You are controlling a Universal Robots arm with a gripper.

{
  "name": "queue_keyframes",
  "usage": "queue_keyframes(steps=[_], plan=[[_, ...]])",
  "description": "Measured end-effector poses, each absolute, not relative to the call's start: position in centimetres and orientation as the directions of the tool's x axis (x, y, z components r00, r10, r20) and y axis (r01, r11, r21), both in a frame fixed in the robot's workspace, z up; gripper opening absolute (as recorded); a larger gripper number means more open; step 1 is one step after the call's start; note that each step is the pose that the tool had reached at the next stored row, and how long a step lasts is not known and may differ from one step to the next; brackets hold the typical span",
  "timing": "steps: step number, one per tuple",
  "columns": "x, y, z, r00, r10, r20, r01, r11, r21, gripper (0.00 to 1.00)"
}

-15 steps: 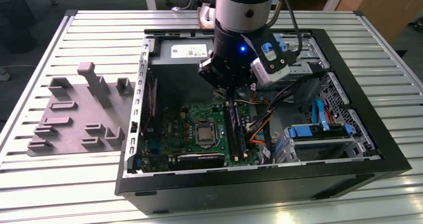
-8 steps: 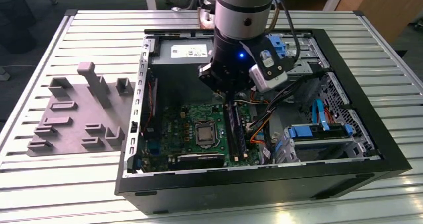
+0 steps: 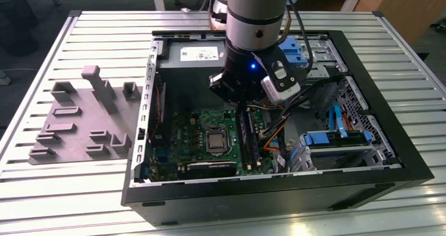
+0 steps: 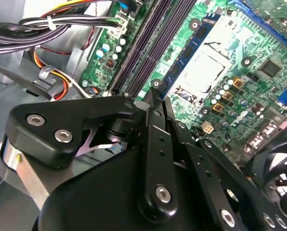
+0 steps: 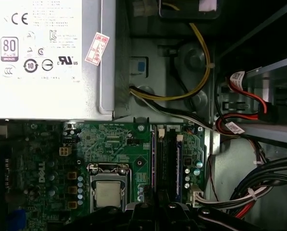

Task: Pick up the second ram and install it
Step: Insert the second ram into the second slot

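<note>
Second ram (image 3: pixel 252 138) stands on edge in the motherboard (image 3: pixel 198 137) slots inside the open PC case (image 3: pixel 390 157), mid-counter. Claw (image 4: pixel 155 91) sits right above those slots, fingers pressed together; cannot tell if they pinch the stick. Grey tray (image 3: pixel 83 118) near the counter's edge at the exterior view's left.

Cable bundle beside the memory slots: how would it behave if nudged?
Probably floppy: the cable bundle curves loosely. Likely shifts as one, since a white tie binds it. It seems plugged into the board, so may spring back.
</note>
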State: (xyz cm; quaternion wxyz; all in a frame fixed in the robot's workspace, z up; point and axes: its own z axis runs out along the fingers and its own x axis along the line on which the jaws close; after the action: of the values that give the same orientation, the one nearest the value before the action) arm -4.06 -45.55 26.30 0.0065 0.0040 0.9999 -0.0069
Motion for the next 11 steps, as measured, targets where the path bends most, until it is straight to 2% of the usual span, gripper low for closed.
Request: queue_keyframes(steps=[11], plan=[[-3.79, -45.55, 25.51, -1.000, 0.010, -0.013, 0.010, 1.000, -0.014, 0.14]])
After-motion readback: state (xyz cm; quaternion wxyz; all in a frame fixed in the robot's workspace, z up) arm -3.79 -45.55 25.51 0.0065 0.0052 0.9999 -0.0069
